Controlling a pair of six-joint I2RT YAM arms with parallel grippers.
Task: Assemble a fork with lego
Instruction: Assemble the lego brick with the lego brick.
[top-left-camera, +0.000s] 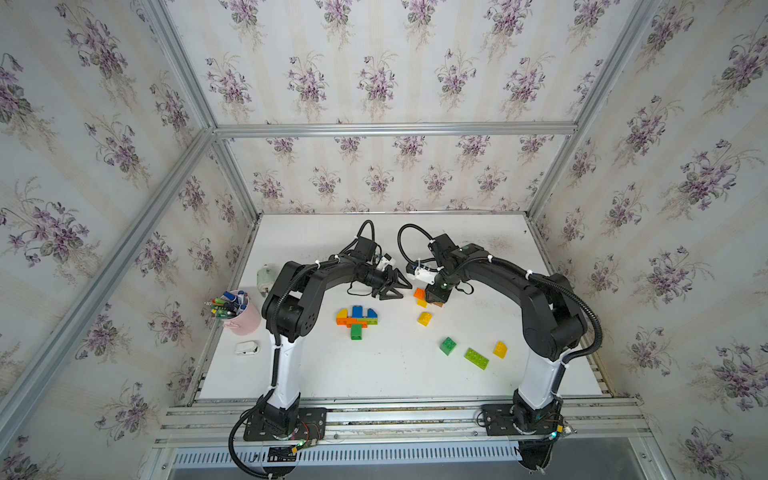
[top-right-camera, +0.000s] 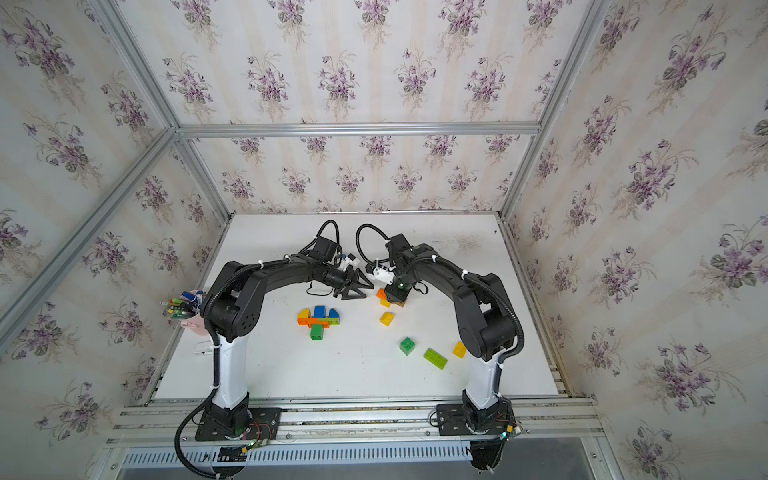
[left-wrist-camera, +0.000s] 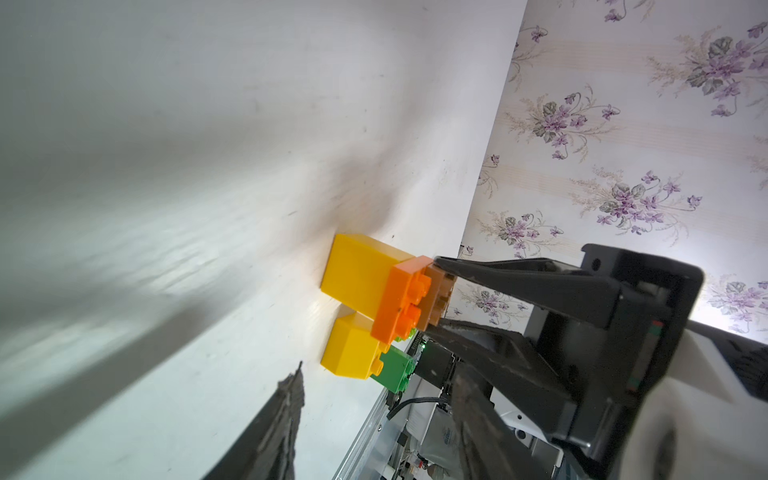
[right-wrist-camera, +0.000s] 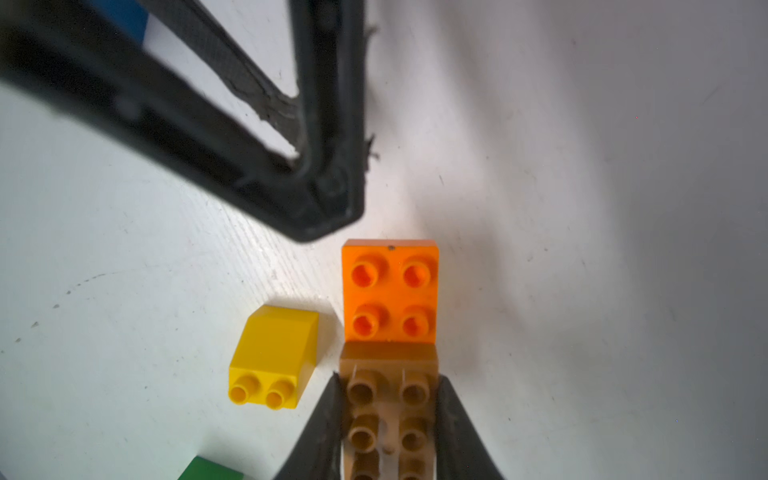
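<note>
Nearest the front rail, a lime green long brick (top-left-camera: 476, 358) is seen lying flat on the white table (top-left-camera: 374, 374), with a dark green square brick (top-left-camera: 448, 345) just beside it on one side and a yellow sloped brick (top-left-camera: 500, 349) on the other. Further in, a partly built fork (top-left-camera: 357, 319) lies flat near the table's middle: an orange bar is topped by yellow, blue and lime pieces, and a dark green brick is joined below as the start of a handle. A second yellow sloped brick (top-left-camera: 424, 318) lies apart, between the fork and the right arm.

Beyond it, a brown brick (right-wrist-camera: 388, 411) is clamped between the two fingers of the right gripper (right-wrist-camera: 388, 419), which are closed against its sides. An orange square brick (right-wrist-camera: 390, 291) is joined to the brown brick's end, studs up in the right wrist view, and a yellow brick (top-left-camera: 422, 303) is joined beneath it. The left gripper (top-left-camera: 395, 286) is held just beside the orange brick without touching it; its jaws are parted and nothing is held between them.

At the table's left edge, a pink cup of marker pens (top-left-camera: 235, 311) and a small white case (top-left-camera: 247, 348) are seen.
</note>
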